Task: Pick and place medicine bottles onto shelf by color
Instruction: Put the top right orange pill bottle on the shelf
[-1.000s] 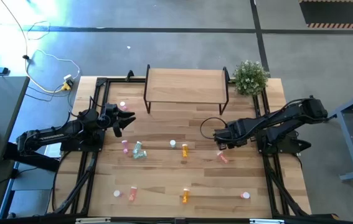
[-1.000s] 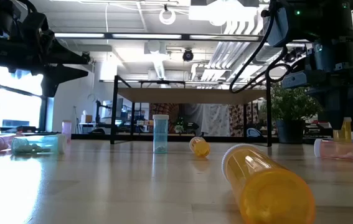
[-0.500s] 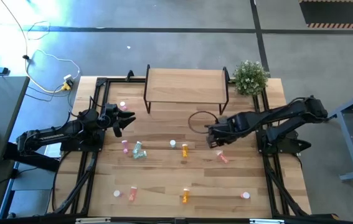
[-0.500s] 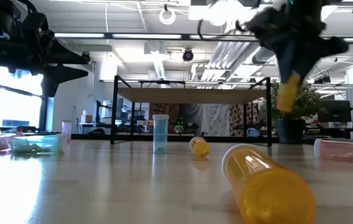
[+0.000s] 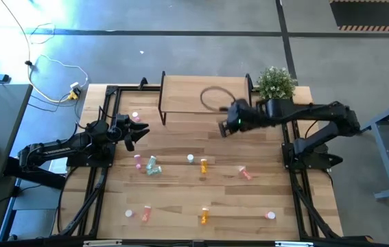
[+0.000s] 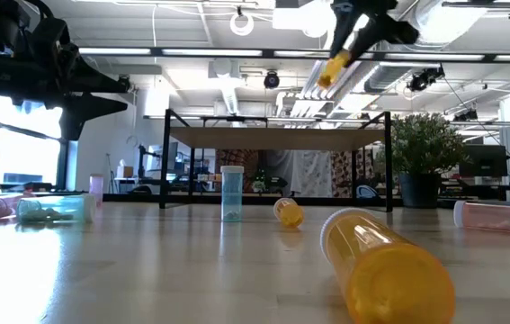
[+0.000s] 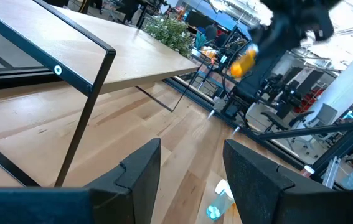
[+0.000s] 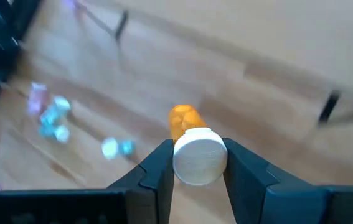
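Orange medicine bottle (image 8: 192, 144), white cap toward the wrist camera, clamped between the fingers of the right gripper (image 5: 226, 127), carried in the air just at the front edge of the shelf (image 5: 204, 95), near its right end. Seen in the low view as an orange blur (image 6: 335, 67) high above the shelf board (image 6: 277, 139); in the left wrist view as an orange shape (image 7: 242, 61) under the dark gripper (image 7: 291, 22).

Left gripper (image 5: 136, 132) waiting at the table's left side, in front of the shelf's left end, jaws apart with nothing between them; own fingers (image 7: 136, 171) spread wide in the left wrist view.

Shelf of light wood on black legs at the back of the plank tabletop (image 5: 180, 195), small potted plant (image 5: 275, 83) just beside its right end.

Remaining bottles scattered on the tabletop: a pink one (image 5: 136, 116) close to the left gripper, another pink one (image 5: 138, 162) and two pale green ones (image 5: 154, 167) lying together left of centre, a white-capped one (image 5: 190, 158) standing at centre, an orange one (image 5: 204, 166) just beside it, a salmon-red one (image 5: 245, 173) to the right. Along the front: a white cap (image 5: 129, 213) and a pink bottle (image 5: 146, 213) at left, an orange bottle (image 5: 204, 216) at centre, one more (image 5: 270, 215) at right.
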### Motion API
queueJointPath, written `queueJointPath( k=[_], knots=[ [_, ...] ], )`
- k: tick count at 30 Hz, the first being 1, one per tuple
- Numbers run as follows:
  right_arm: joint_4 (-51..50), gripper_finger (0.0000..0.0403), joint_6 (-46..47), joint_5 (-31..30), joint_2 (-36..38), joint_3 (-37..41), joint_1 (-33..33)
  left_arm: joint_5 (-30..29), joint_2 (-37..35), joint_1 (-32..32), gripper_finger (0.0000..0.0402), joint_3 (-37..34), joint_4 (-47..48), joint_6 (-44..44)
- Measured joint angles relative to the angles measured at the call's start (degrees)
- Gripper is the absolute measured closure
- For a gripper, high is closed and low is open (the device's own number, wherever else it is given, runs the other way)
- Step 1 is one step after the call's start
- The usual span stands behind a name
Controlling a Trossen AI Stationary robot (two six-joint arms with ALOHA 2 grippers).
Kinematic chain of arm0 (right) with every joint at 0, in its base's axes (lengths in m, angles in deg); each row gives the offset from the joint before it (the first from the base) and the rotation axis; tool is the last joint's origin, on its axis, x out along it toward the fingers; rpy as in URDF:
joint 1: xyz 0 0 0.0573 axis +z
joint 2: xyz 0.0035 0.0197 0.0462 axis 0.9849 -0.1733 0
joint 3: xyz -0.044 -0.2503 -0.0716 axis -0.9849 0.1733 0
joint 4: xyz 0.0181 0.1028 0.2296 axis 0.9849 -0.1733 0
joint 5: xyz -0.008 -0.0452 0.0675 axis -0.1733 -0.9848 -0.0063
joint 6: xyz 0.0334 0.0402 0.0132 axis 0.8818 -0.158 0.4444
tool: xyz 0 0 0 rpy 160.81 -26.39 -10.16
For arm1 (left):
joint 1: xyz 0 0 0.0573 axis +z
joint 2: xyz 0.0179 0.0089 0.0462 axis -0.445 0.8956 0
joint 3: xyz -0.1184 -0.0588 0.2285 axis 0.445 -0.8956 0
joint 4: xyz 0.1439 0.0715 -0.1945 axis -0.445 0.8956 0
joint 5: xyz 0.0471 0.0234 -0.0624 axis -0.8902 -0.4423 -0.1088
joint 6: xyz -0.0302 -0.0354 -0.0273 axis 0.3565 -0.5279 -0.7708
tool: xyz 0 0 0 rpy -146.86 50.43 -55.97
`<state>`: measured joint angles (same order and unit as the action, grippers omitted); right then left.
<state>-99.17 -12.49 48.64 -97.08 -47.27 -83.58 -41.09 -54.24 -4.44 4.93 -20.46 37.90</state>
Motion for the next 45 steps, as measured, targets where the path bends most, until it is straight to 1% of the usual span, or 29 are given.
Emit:
queueJointPath(
  k=[5,11,17,22,26,30,36,38,41,45],
  knots=[
    [0.02,0.0297,-12.61,-1.17,0.00,-7.18,-7.40,0.00,0.00,0.00,0.0236,0.01,0.00,0.00],
    [0.19,0.0297,-29.93,-0.88,0.00,-16.08,-18.32,0.00,0.00,0.00,0.0236,0.00,0.00,-1.25],
    [0.10,0.0297,-41.95,4.93,-0.86,-21.73,-29.45,-0.01,0.01,0.00,0.0236,0.01,0.00,-2.57],
    [-3.21,0.0297,-48.36,9.13,-5.35,-24.15,-35.26,-0.02,0.01,0.00,0.0236,0.00,0.01,-2.73],
    [-10.58,0.0297,-50.71,10.53,-10.59,-26.36,-36.95,-0.02,0.02,0.00,0.0236,0.00,0.02,-2.69],
    [-18.21,0.0297,-53.70,10.50,-14.85,-27.42,-36.45,-0.02,0.00,0.00,0.0236,0.01,0.02,-2.62],
    [-20.64,0.0297,-58.75,10.34,-19.55,-27.42,-34.89,0.00,0.01,0.00,0.0236,0.01,0.01,-2.70],
    [-20.96,0.0297,-60.26,7.82,-21.05,-27.42,-34.44,0.00,0.00,0.00,0.0236,0.02,0.01,-2.71],
    [-20.98,0.0296,-60.98,2.42,-22.56,-27.42,-33.77,0.00,0.01,0.00,0.0236,0.02,0.00,-2.71],
    [-20.63,0.0296,-61.85,1.47,-23.88,-27.42,-33.53,0.00,0.01,0.00,0.0236,0.01,0.01,-2.61]
  ],
)
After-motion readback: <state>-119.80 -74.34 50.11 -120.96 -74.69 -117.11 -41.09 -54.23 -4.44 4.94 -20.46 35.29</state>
